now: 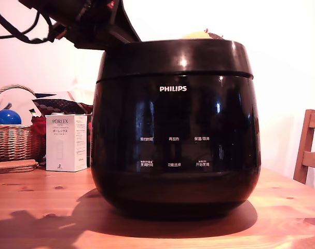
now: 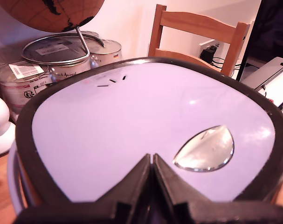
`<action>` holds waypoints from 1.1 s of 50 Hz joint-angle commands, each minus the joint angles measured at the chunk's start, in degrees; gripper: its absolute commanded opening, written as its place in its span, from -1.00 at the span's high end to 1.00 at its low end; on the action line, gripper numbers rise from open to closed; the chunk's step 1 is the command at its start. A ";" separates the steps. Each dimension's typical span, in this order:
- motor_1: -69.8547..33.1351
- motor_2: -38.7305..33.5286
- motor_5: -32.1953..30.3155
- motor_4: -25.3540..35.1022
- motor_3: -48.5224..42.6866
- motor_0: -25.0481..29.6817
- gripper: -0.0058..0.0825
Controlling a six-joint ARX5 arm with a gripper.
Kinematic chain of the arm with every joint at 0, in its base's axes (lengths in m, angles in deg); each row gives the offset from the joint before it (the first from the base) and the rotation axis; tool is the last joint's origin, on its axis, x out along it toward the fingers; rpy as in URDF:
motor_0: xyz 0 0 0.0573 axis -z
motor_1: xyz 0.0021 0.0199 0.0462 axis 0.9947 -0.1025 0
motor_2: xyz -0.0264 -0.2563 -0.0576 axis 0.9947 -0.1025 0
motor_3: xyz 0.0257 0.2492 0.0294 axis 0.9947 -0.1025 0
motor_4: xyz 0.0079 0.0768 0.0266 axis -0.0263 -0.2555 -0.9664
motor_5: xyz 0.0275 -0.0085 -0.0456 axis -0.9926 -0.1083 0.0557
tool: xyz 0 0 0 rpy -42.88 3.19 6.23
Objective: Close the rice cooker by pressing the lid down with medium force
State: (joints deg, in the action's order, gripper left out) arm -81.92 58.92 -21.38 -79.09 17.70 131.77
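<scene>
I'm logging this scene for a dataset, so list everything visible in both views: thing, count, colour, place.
rice cooker: 1, glossy black, centre of table.
lid: 1, pale top with black rim, under the jaws in the wrist view.
table: 1, wood.
white box: 1, exterior view's left of cooker.
wicker basket: 1, tan, far left.
blue ball: 1, in basket.
coasters: small stack, brown, before basket.
chair: 1, wooden, exterior view's right.
globe: 1, orange.
metal cans: about three, silver, under the globe.
gripper: 1, black, jaws together on lid.
</scene>
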 commanded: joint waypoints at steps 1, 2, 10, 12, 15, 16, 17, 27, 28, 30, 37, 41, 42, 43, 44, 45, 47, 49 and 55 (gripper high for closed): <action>-8.57 -7.41 0.15 0.26 -7.41 0.98 0.92; -8.85 -7.41 0.15 0.24 -7.41 1.11 0.92; -9.97 -7.41 0.13 0.22 -6.54 2.19 0.92; -9.66 -7.41 0.11 0.24 -5.60 2.40 0.92; -8.94 -7.39 0.11 0.24 -3.87 2.38 0.92; -8.55 -7.34 0.11 0.24 -3.56 2.38 0.92; -8.24 -7.30 0.11 0.22 -3.30 2.36 0.92; -4.44 -5.90 0.09 -2.36 -1.68 1.31 0.92; -4.17 -5.66 0.09 -2.78 -1.66 1.18 0.92; -3.54 -5.11 -1.29 -3.45 -1.66 0.94 0.92; -1.27 -2.71 -4.42 -5.55 -1.68 -0.79 0.92; 0.07 -1.05 -5.68 -6.58 -1.68 -1.73 0.92; 0.46 -0.61 -6.19 -6.75 -1.70 -1.99 0.92; 0.83 -0.22 -6.19 -6.86 -1.70 -2.23 0.92; 1.18 0.26 -6.19 -7.08 -1.75 -2.45 0.92; 1.53 0.63 -7.21 -7.30 -1.73 -2.67 0.92; 2.36 1.31 -7.50 -8.07 -1.73 -3.15 0.92; 3.17 1.88 -7.50 -9.01 -1.73 -3.74 0.92; 5.53 2.86 -11.08 -11.30 -1.79 -5.97 0.92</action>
State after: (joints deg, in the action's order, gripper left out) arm -78.21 60.43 -31.71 -89.86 15.40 126.81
